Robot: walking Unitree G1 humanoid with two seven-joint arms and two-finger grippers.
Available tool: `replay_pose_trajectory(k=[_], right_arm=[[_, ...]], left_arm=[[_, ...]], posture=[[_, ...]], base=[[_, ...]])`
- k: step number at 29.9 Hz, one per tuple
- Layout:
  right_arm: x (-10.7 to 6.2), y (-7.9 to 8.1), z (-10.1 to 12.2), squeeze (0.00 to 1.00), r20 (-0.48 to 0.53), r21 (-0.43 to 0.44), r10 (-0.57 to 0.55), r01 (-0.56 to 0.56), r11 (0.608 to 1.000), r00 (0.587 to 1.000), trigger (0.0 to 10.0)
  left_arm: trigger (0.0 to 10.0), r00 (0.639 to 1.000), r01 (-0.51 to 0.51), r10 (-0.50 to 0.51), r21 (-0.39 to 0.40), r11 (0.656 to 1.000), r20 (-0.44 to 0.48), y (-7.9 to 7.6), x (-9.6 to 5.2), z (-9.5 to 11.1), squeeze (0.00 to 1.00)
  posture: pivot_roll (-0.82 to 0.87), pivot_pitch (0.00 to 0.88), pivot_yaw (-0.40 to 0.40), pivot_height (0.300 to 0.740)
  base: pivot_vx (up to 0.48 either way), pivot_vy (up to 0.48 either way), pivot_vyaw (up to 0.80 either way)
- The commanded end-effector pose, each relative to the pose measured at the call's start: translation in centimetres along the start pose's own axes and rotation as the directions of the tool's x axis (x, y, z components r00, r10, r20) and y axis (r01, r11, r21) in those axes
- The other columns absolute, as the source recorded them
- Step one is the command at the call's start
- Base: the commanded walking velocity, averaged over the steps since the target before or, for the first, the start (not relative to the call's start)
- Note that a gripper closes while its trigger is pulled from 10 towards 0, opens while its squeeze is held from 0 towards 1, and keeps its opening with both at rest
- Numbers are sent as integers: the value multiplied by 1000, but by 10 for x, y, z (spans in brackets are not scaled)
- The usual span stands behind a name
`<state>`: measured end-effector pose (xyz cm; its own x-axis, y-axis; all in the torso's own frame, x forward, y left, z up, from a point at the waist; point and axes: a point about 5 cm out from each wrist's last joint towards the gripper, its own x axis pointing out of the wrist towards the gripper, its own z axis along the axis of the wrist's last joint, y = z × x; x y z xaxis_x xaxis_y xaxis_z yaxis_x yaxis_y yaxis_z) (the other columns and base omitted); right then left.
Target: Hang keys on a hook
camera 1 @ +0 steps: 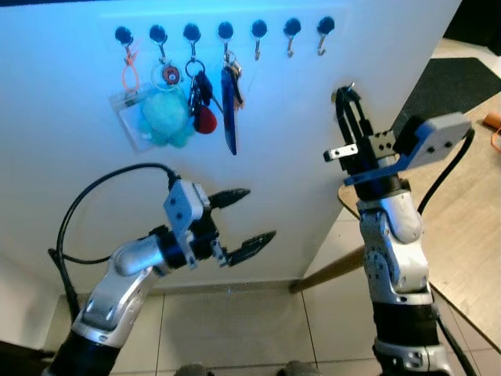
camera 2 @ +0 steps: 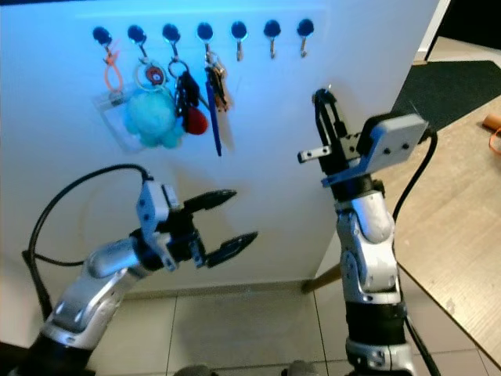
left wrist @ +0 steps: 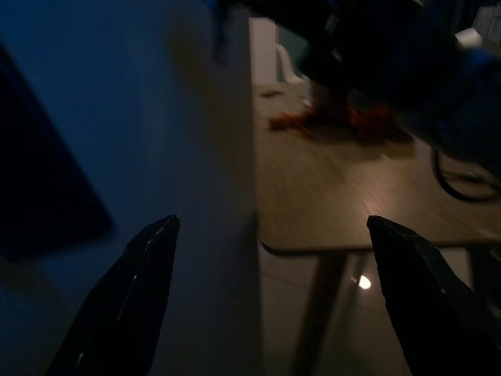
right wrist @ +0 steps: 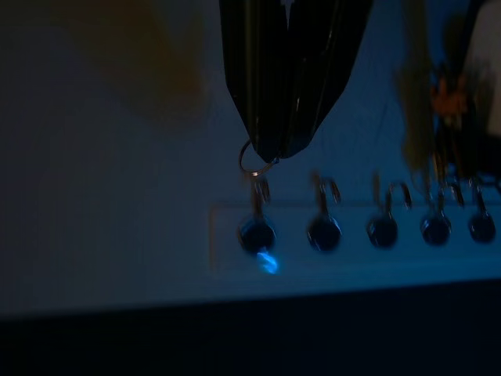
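A row of black-knobbed hooks point(camera 1: 225, 30) runs across the top of a white panel point(camera 1: 297, 117). The three hooks on the right, such as the last hook point(camera 1: 326, 25), hang bare. My right gripper point(camera 1: 347, 94) points upward below that last hook, shut on a small metal key ring point(right wrist: 254, 160). A silver plate point(camera 1: 340, 153) sticks out beside its fingers. In the right wrist view the ring hovers just short of the end hook point(right wrist: 257, 190). My left gripper point(camera 1: 260, 212) is open and holds nothing, low in front of the panel.
The left hooks carry an orange loop with a clear badge point(camera 1: 129, 110), a teal plush point(camera 1: 164, 117), black keys with a red fob point(camera 1: 202, 102) and a blue strap point(camera 1: 229, 110). A wooden table point(camera 1: 470, 204) stands at right, beyond the panel's edge. Tiled floor point(camera 1: 235, 329) lies below.
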<state>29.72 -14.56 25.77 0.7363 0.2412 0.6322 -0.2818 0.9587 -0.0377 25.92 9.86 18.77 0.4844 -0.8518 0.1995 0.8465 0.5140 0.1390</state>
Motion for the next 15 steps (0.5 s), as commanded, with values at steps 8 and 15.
replay_pose_trajectory(k=[8, 15], right_arm=[[11, -2, 0, 0, -37, -49, -17, 15, 999, 999, 10000], [19, -7, 0, 0, -64, -118, -43, 36, 992, 997, 10000]], left_arm=[[10000, 990, -112, 101, 114, 987, 99, 10, 12, 25, 0], [10000, 982, -122, 104, 109, 986, 159, 5, 18, 43, 0]], posture=[[-2, 96, 10, 740], [1, 103, 4, 740]], base=[[0, 0, 0], [0, 0, 0]])
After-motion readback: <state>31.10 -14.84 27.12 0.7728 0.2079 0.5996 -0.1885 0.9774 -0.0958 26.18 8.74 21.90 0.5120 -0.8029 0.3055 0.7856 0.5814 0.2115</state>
